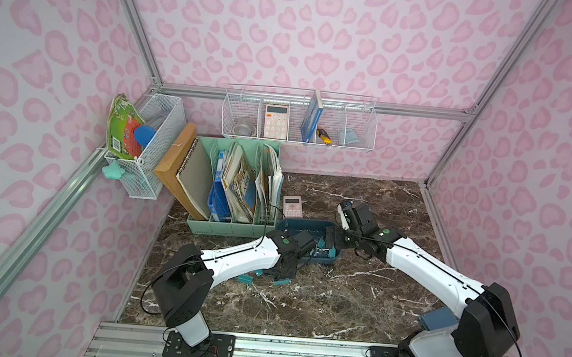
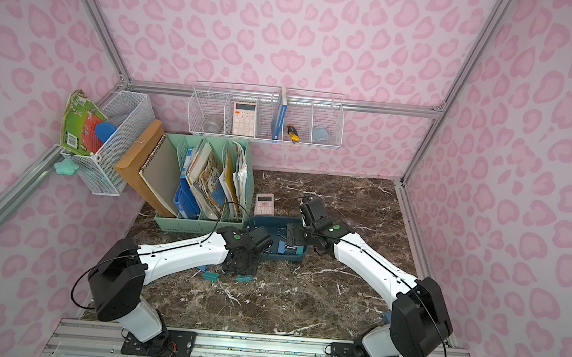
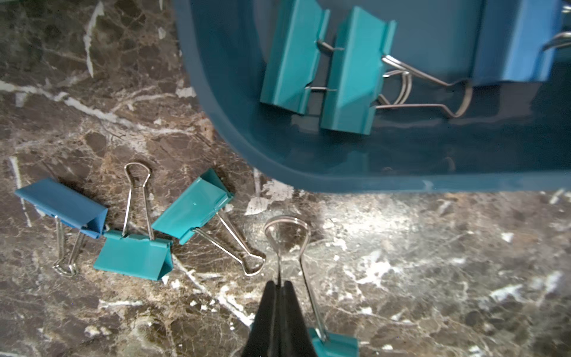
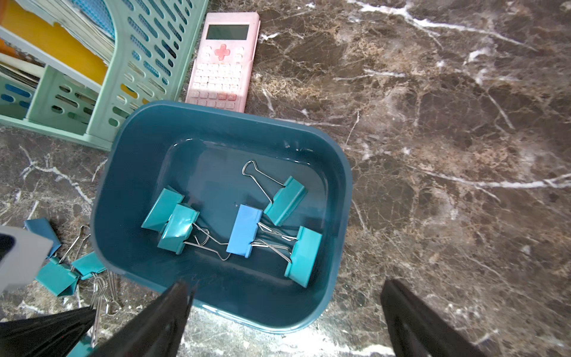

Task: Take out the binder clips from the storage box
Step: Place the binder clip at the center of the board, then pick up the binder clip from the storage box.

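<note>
We see L tool (image 3: 279, 286) nipped shut on wire handle of teal clip (image 3: 335, 344), just outside storage box (image 3: 222, 108). R tool (image 4: 285, 286) spread wide, empty, above box. Five binder clips (image 4: 244, 230) inside; three loose clips (image 3: 133, 256) on bench (image 3: 432, 262).

This was a robot test cell dressed as an office corner. Aluminium frame profiles (image 1: 133, 28) held wall panels (image 1: 325, 31) printed with pink leopard spots. A left arm (image 1: 242, 255) and a right arm (image 1: 429, 266) were bolted to a metal rail (image 1: 297, 351) at the near edge. The marble-patterned desk (image 1: 355, 298) carried a mint-green file organizer (image 1: 223, 229) packed with folders, a pink calculator (image 1: 292, 206) and loose binder clips (image 3: 194, 207). A white wire basket (image 1: 364, 129) on the far wall held another calculator (image 1: 276, 122) and a utility knife (image 1: 324, 136).
</note>
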Motion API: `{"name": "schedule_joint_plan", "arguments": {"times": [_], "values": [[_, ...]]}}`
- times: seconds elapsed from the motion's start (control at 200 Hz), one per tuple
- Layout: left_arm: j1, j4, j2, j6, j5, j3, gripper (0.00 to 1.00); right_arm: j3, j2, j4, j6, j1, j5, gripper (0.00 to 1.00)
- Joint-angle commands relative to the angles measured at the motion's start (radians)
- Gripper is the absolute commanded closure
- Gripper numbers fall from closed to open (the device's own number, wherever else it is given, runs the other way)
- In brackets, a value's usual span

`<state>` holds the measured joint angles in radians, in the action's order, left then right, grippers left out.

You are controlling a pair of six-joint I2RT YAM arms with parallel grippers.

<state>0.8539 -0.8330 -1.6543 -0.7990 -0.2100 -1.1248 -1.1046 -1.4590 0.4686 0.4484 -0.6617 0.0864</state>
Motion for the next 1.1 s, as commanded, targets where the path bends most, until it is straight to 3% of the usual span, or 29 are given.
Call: {"name": "schedule_joint_plan", "arguments": {"times": [0.0, 0.245, 0.365, 0.485, 0.605, 0.685, 0.84, 1.095], "values": [[0.004, 0.048, -0.016, -0.017, -0.012, 0.019, 1.0, -0.004, 0.009, 0.009, 0.021, -0.01, 0.029, 0.0], [0.004, 0.103, -0.081, -0.011, 0.002, 0.028, 1.0, -0.003, 0.007, 0.025, 0.033, -0.022, 0.036, 0.0], [0.005, 0.094, -0.087, -0.019, 0.005, 0.026, 0.72, -0.011, 0.001, 0.031, 0.029, -0.024, 0.041, 0.0], [0.005, 0.042, -0.057, -0.015, -0.01, -0.003, 0.54, -0.024, -0.01, 0.032, 0.019, -0.022, 0.044, 0.0], [0.004, -0.053, -0.054, -0.021, -0.056, -0.105, 0.51, -0.036, -0.03, 0.026, 0.012, -0.02, 0.042, 0.01], [-0.005, -0.082, -0.088, 0.041, -0.057, -0.202, 0.54, -0.046, -0.042, 0.022, 0.01, -0.011, 0.039, 0.0], [-0.067, -0.092, -0.174, 0.096, -0.004, -0.359, 0.56, -0.058, -0.053, 0.018, 0.004, 0.012, 0.036, 0.0], [-0.195, -0.122, -0.31, 0.091, 0.095, -0.49, 0.64, -0.061, -0.047, 0.023, -0.002, 0.046, 0.036, 0.0]]}}
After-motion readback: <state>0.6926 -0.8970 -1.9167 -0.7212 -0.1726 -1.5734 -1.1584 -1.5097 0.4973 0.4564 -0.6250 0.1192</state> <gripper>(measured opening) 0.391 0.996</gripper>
